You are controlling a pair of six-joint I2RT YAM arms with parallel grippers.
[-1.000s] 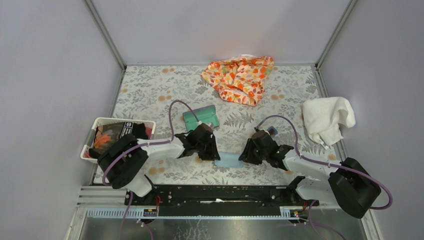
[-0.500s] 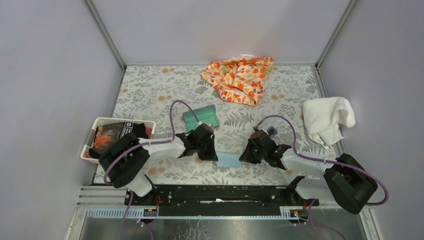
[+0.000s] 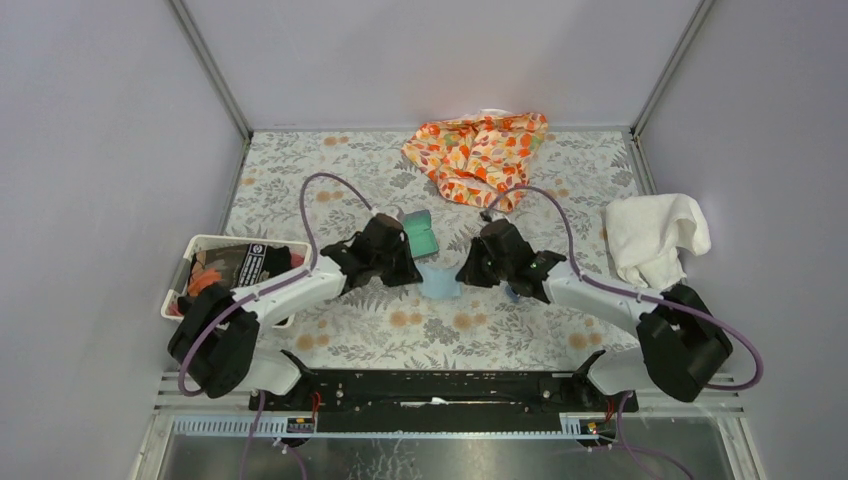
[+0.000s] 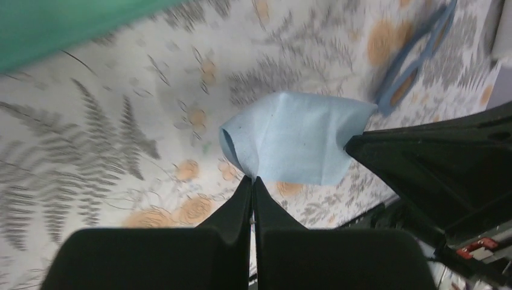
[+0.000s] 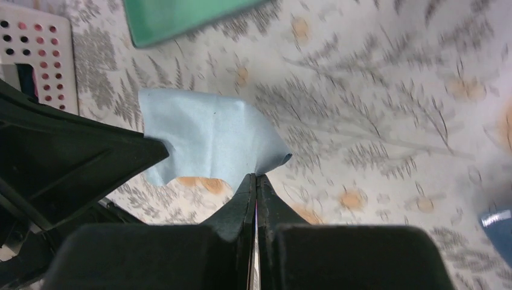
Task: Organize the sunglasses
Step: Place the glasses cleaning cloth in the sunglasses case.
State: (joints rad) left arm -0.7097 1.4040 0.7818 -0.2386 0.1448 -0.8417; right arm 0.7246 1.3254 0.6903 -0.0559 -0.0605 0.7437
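Observation:
A light blue cloth [image 3: 437, 283] hangs stretched between my two grippers above the table. My left gripper [image 4: 252, 179] is shut on one corner of the cloth [image 4: 302, 142]. My right gripper [image 5: 256, 176] is shut on the opposite corner of the cloth [image 5: 208, 136]. In the top view the left gripper [image 3: 413, 274] and the right gripper [image 3: 466, 274] face each other. The blue-framed sunglasses [image 4: 416, 60] lie on the table beyond the cloth, under the right arm. The open case [image 3: 420, 232] with its teal-green inside lies just behind the left gripper.
A white basket [image 3: 200, 243] of dark items stands at the left edge. An orange patterned fabric [image 3: 480, 155] lies at the back. A white towel [image 3: 655, 235] is bunched at the right wall. Grey walls enclose the patterned table.
Both grippers have shut on the cloth's corners, lifted it off the table and carried it away from the near edge toward the case.

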